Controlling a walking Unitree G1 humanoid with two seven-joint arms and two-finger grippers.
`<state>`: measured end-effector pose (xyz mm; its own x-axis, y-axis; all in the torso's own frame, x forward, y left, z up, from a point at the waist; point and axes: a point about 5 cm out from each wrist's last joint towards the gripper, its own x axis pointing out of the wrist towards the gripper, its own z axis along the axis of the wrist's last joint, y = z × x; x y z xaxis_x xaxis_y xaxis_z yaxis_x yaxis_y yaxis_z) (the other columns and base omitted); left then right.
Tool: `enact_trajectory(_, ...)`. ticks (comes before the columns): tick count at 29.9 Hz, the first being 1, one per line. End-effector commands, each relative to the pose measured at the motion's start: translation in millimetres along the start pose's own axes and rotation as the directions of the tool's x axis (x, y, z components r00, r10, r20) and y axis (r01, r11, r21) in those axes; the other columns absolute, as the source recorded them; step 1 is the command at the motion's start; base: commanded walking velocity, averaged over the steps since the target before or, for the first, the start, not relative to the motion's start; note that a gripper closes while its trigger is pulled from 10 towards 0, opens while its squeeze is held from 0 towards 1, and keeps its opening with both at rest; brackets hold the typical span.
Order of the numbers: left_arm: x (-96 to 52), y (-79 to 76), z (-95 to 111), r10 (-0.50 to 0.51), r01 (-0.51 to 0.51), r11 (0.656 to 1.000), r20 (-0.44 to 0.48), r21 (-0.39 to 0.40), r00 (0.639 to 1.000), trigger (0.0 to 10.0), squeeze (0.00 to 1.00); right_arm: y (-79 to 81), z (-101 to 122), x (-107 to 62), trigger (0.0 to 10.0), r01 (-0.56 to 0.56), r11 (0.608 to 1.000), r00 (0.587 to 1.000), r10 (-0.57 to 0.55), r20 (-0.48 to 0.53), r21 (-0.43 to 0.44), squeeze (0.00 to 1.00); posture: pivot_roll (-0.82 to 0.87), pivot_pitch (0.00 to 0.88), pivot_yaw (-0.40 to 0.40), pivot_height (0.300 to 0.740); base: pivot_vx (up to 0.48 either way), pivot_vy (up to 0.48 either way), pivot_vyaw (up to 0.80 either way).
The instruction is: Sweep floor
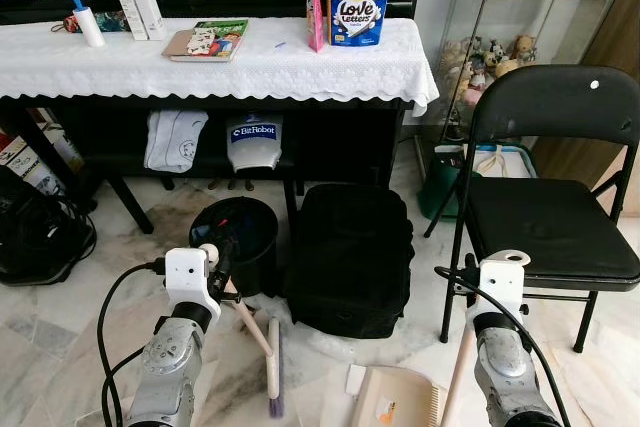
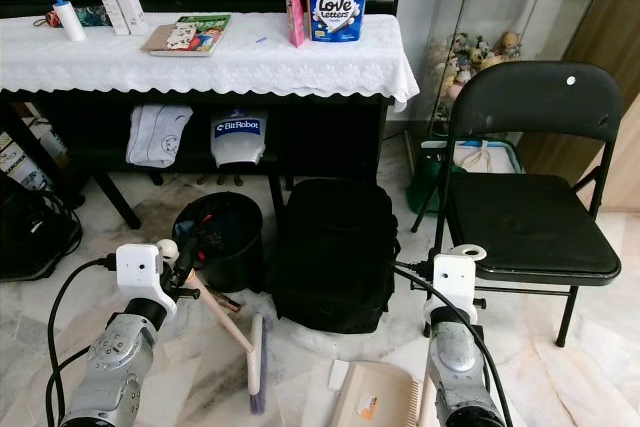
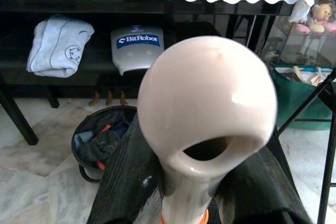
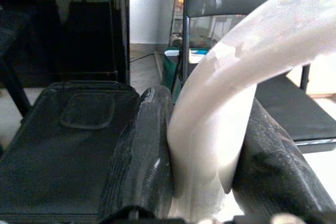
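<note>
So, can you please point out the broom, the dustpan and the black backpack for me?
broom (image 1: 275,375): left eye view, on the bristle head at the floor.
dustpan (image 1: 392,397): left eye view, on the beige pan's flat inner surface.
black backpack (image 1: 350,252): left eye view, on the middle of its front panel.

Glossy plastic broom handle — white lace tablecloth — polished marble floor.

Marble floor, black folding chair (lace-covered table behind)

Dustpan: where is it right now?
The dustpan lies on the floor at bottom centre-right of the left eye view, just before the black backpack, right of the broom head.
</note>
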<state>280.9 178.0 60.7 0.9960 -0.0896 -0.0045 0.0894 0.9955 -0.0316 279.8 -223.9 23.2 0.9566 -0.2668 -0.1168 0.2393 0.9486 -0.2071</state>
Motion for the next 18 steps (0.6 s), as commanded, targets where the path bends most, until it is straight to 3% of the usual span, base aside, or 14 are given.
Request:
enact_trajectory(1,1.0,3.4,11,0.014,-0.014,1.000,0.063,0.000,0.998,10.0,0.00,-4.3,4,3.6,10.0,0.015,1.000,1.000,-0.015,0.014,-0.026,0.00,-0.04,0.000,0.041,0.740,0.000,0.000,0.00)
enact_trajectory(12,0.3,3.4,12,0.024,-0.023,1.000,0.071,-0.013,0.997,10.0,0.00,-16.2,10,8.8,10.0,0.078,0.992,0.996,-0.074,0.043,-0.099,0.00,-0.03,0.000,0.035,0.740,0.000,0.000,0.00)
enact_trajectory(15,1.6,-0.1,14,-0.001,0.006,0.997,0.073,-0.081,0.997,10.0,0.00,-16.4,12,9.7,10.0,0.058,0.995,0.997,-0.053,0.055,-0.083,0.00,-0.03,0.000,0.036,0.740,0.000,0.000,0.00)
enact_trajectory(18,2.8,0.1,15,-0.007,0.014,0.995,0.072,-0.094,0.997,10.0,0.00,-16.0,12,10.1,10.0,0.047,0.996,0.997,-0.043,0.058,-0.080,0.00,-0.03,0.000,0.035,0.740,0.000,0.000,0.00)
